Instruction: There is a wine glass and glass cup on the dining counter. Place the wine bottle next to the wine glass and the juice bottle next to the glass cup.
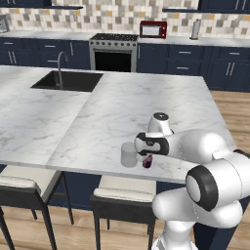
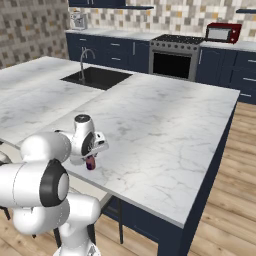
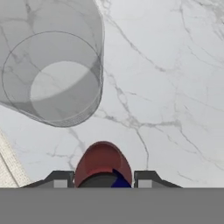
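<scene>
Now the claw (image 3: 103,179) grips the juice bottle (image 3: 103,164) at bottom centre. Glass cup (image 3: 52,65) sits upper left on the tabletop (image 3: 175,87)

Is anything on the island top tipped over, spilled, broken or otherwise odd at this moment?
Nothing stands out. The glass cup stands upright near the front edge of the dining counter, and the gripper is shut on the juice bottle right beside it. No spill or breakage shows on the marble.

The end effector (image 3: 103,179) points down, its 2 fingers closed in a grip.
</scene>
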Motion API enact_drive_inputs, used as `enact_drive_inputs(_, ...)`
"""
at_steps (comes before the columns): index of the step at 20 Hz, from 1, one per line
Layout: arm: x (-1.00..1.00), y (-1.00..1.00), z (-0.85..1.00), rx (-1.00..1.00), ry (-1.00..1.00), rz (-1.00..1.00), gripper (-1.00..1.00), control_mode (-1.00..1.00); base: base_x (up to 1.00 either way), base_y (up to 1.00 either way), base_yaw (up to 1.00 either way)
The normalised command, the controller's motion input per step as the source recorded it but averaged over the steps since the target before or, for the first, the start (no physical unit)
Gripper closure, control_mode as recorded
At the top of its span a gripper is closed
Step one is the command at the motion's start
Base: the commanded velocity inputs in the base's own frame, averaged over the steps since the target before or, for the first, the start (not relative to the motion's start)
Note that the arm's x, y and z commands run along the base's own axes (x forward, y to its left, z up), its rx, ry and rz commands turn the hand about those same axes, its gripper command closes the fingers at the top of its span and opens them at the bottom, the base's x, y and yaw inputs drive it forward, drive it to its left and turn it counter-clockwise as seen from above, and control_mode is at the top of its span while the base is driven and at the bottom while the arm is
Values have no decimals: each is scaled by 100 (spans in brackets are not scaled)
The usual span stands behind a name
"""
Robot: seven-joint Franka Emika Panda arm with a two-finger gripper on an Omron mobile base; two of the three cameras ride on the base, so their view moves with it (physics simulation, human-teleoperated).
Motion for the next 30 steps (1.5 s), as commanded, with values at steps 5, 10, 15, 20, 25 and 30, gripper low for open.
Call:
enact_drive_inputs(5, -1, 10, -25, -5, -9, 0, -100, -100, 0, 0, 0)
enact_drive_inputs(10, -1, 8, -20, 0, 0, 0, -100, -100, 0, 0, 0)
enact_drive_inputs(15, -9, 0, 0, 0, 0, 0, -100, -100, 0, 0, 0)
enact_drive_inputs(20, -16, 0, 4, 2, 0, 0, -100, -100, 0, 0, 0)
enact_drive_inputs(25, -20, 0, 21, 3, 0, 0, -100, -100, 0, 0, 0)
enact_drive_inputs(30, -32, -5, 32, 2, 0, -6, -100, -100, 0, 0, 0)
